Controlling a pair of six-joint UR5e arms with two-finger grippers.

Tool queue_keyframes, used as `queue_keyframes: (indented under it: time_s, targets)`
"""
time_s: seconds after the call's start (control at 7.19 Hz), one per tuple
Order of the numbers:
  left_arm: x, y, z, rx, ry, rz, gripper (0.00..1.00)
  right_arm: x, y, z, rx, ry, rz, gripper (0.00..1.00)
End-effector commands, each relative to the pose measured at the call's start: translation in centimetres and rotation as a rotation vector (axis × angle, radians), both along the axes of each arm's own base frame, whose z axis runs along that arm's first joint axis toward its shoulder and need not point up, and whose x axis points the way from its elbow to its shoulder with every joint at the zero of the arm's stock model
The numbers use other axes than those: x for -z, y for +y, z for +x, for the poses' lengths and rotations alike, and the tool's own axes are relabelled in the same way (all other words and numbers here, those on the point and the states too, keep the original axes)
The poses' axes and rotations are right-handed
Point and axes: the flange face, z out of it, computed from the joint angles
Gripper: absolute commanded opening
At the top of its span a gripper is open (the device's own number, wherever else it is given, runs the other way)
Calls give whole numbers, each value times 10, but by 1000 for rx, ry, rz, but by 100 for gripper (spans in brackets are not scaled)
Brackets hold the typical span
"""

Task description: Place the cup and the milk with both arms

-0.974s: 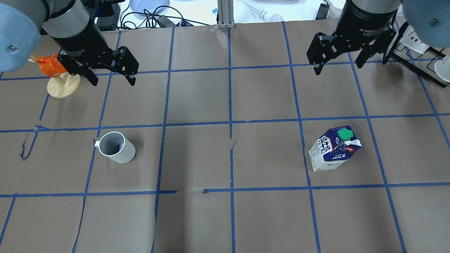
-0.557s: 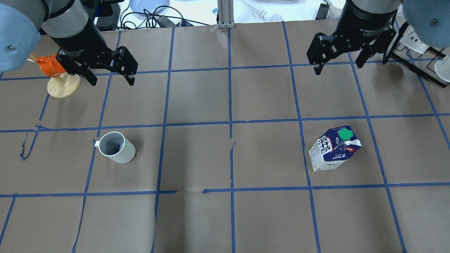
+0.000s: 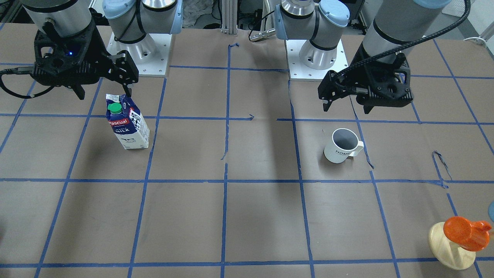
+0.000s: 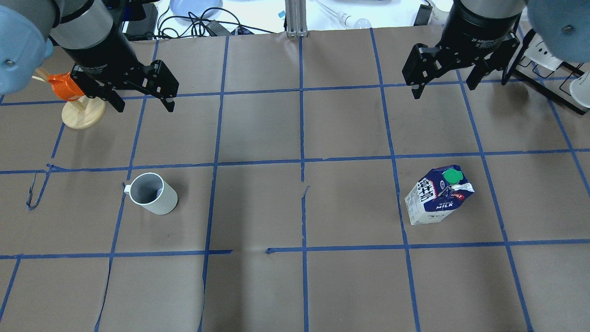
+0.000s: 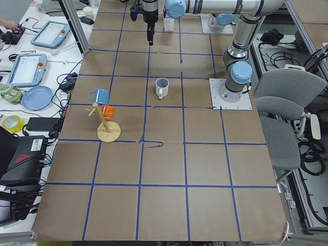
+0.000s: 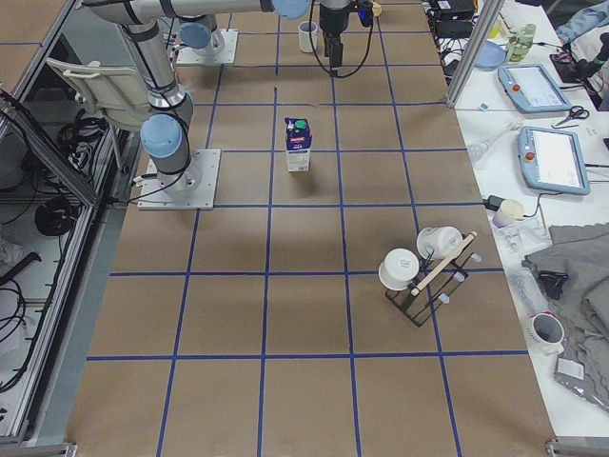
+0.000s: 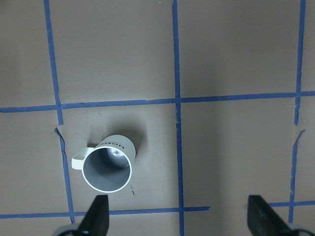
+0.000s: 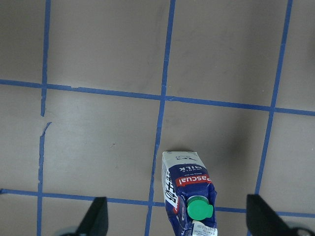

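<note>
While standing upright and well apart on the table (image 4: 258, 129), cup (image 4: 152, 193) and milk (image 4: 438, 198) untouched; left gripper (image 4: 145, 107) and right gripper (image 4: 444, 90) raised clear, both wide open; best to descend straight, straddle each body, avoid the handle (image 4: 126, 187)

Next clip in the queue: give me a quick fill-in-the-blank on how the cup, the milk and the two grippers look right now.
The cup carries the word ____ on its side.
The milk has a ____ screw cap.
The left gripper and the right gripper are each ____, not shut.
Missing words: HOME; green; open.
</note>
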Motion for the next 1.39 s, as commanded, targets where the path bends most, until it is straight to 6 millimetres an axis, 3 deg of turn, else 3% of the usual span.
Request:
queue_keyframes:
  time_s: [0.0, 0.28, 0.42, 0.7, 0.83, 0.97, 1.25]
  targets:
    - [1, 2, 0, 1, -1, 9, 100, 0, 0, 0, 0, -1, 0, 100]
    - [6, 0, 5, -17, -7, 22, 100, 0, 0, 0, 0, 0, 0, 100]
    - [24, -5, 28, -61, -4, 52, 100, -1, 1, 0, 0, 2, -1, 100]
    - [76, 1, 118, -228, 6, 139, 100, 0, 0, 0, 0, 0, 0, 100]
    - [101, 9, 149, -298, 22, 188, 100, -1, 0, 0, -1, 3, 0, 100]
    - [126, 10, 159, -324, 27, 196, 100, 0, 0, 0, -1, 3, 3, 100]
    - [184, 28, 155, -447, 25, 237, 100, 0, 0, 0, -2, 2, 3, 100]
